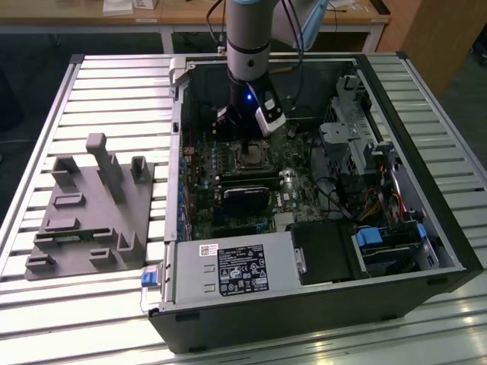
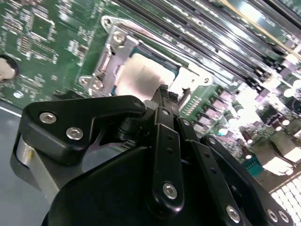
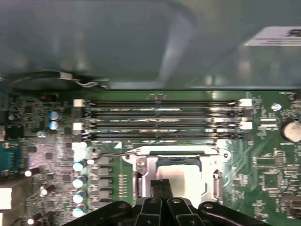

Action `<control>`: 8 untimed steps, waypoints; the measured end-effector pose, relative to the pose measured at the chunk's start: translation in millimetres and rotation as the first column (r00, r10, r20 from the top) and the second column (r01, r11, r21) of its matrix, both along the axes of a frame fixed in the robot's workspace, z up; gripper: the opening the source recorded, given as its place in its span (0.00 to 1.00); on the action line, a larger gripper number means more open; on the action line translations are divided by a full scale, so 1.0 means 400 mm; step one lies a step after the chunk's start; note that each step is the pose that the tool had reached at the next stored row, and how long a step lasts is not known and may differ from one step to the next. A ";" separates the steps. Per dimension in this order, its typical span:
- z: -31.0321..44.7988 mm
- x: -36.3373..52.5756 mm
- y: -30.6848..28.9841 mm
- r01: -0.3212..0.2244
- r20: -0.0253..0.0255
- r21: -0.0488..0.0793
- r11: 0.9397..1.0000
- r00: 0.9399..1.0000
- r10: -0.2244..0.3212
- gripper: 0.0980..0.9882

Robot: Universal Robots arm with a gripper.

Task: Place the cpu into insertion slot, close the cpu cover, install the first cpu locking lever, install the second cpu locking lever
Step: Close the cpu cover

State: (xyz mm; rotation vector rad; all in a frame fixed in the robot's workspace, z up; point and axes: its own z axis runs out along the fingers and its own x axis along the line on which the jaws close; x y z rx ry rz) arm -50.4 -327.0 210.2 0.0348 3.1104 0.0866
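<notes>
over the green circuit board [image 3: 263, 160] inside the open computer case [image 1: 426, 228], the gripper [image 3: 162, 188] hangs close above the insertion slot [image 1: 249, 157], with the arm coming almost straight down in the exterior view. its two black fingertips [image 2: 163, 92] are pressed together, and nothing shows between them, so i judge that it carries nothing. the cpu [image 3: 181, 176] lies flat in the slot, its pale metal top showing through the square window of the cpu cover [image 3: 143, 165], and the cover looks to be down over it, not raised. in both wrist views the closed tips stand over the cpu's top, on the half of the socket away from the long black memory slots [image 3: 160, 120]; i cannot tell whether they touch the metal or hover just off it. the relation that counts lies at the socket's other side: a thin silver wire, which i take for a locking lever [image 3: 113, 151], runs along the cover's edge between the socket and the memory slots, its long axis parallel to those slots. so it lies across the socket from the fingertips, near but apart from them. whether that lever is hooked down or free is too fine to tell.
</notes>
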 end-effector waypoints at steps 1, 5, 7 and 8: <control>0.000 0.006 0.000 0.000 0.000 0.000 1.000 1.000 0.000 0.01; 0.000 0.027 0.000 0.000 0.000 0.000 1.000 1.000 0.000 0.01; 0.000 0.036 0.000 0.000 0.000 0.000 1.000 1.000 0.000 0.01; 0.000 0.038 0.000 0.000 0.000 0.000 1.000 1.000 0.000 0.01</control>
